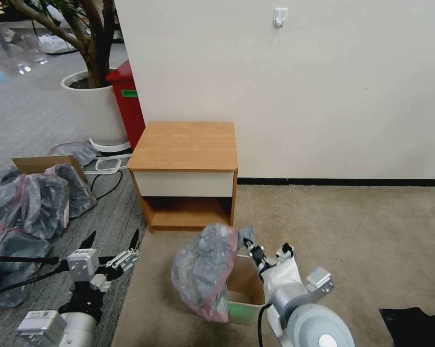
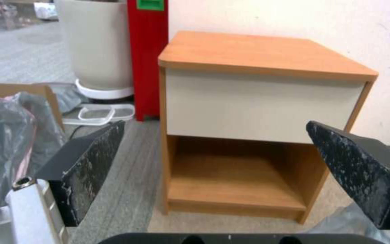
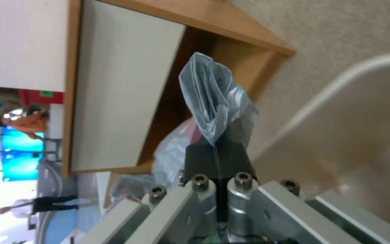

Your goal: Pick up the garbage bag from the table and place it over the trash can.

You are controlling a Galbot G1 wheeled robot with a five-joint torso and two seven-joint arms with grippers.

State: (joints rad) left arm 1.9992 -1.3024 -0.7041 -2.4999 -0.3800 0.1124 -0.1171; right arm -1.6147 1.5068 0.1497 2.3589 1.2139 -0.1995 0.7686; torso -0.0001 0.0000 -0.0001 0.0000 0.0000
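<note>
Fingers (image 3: 215,154) of right gripper (image 1: 250,249) pinch garbage bag (image 1: 203,270) above trash can (image 1: 244,289).

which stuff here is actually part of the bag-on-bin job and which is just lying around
Part of the job:
- crinkly grey garbage bag with pink rim, pinched in the right gripper
- cream plastic trash can
- light-wood nightstand table
- left gripper, open, off to the left

Just lying about:
- tall red bin
- white round planter
- heap of grey bags with cardboard box
</note>
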